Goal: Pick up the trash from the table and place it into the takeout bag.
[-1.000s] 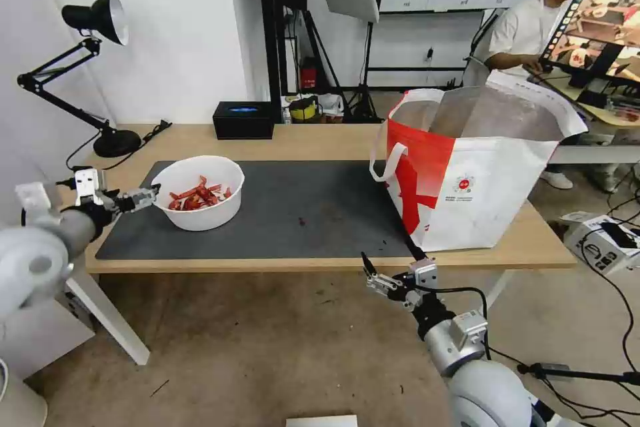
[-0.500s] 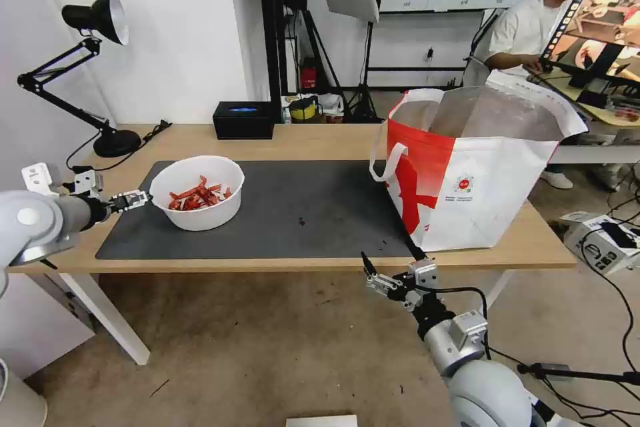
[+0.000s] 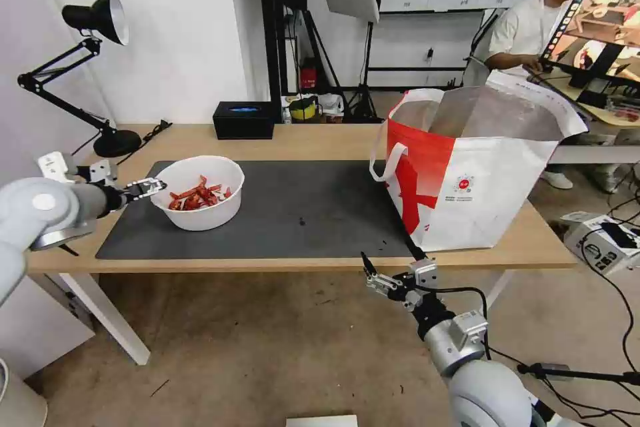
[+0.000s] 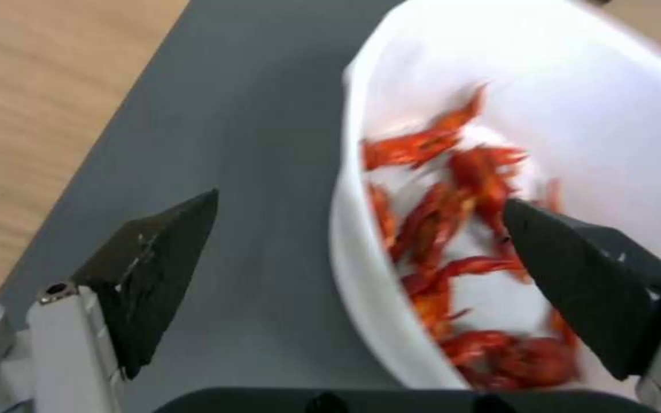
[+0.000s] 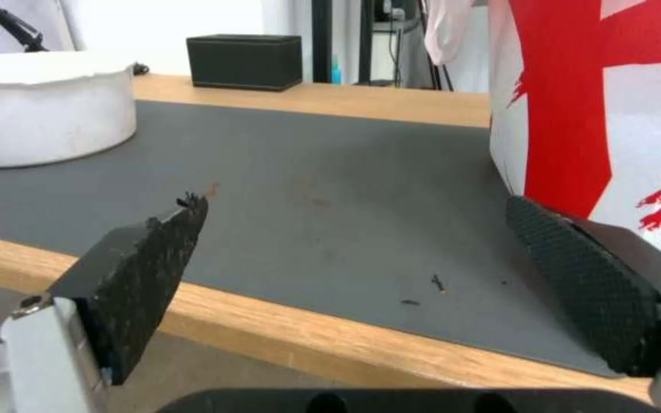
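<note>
The trash in view is a white round bowl [image 3: 198,195] with red crayfish scraps [image 3: 197,196], standing at the left end of the dark grey mat [image 3: 307,210] on the table [image 3: 313,140]. My left gripper [image 3: 152,185] is open at the bowl's left rim. In the left wrist view the bowl [image 4: 545,115] has its rim between the fingers: one finger [image 4: 155,269] is outside over the mat and the other [image 4: 591,275] is over the scraps. The takeout bag [image 3: 480,180] stands open at the table's right end. My right gripper [image 3: 371,275] is open in front of the table's front edge.
A black rectangular box [image 3: 244,119] sits at the back of the table, and a black desk lamp [image 3: 100,20] stands at its far left corner. The mat between bowl and bag is bare except for small crumbs [image 5: 422,289]. Cables and a box lie on the floor at the right.
My left gripper has come down and moved right, up to the bowl's rim, and its arm has swung. The right arm has not moved.
</note>
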### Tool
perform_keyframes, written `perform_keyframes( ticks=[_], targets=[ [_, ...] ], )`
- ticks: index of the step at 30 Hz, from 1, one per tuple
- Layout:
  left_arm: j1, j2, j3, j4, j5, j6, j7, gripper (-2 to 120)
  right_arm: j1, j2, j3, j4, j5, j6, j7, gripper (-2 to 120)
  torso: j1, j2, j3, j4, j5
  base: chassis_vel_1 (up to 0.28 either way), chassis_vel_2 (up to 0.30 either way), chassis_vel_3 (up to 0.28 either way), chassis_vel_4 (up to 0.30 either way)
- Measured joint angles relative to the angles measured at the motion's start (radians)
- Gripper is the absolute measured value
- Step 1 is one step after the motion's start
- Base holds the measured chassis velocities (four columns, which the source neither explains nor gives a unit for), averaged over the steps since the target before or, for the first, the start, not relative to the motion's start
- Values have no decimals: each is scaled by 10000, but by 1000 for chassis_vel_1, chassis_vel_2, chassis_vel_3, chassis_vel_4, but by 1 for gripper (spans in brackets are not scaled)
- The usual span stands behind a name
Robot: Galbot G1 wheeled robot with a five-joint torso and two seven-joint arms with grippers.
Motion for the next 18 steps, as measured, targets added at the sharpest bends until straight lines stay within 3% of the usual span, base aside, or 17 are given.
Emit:
perform_keyframes(
  ticks=[5,13,18],
  targets=[
    [-393,-20,480,349,15,140,-185,100,0,0,0,0,0,0,-1,100,0,-1,0,2,0,0,0,0,0],
    [-1149,112,1152,724,-3,470,50,100,0,0,0,0,0,0,-1,100,-1,0,0,2,0,0,0,0,0],
    [-1528,-39,1548,877,-4,489,-212,100,0,0,0,0,0,0,-1,100,-1,-1,0,0,-1,0,0,0,0]
  ],
)
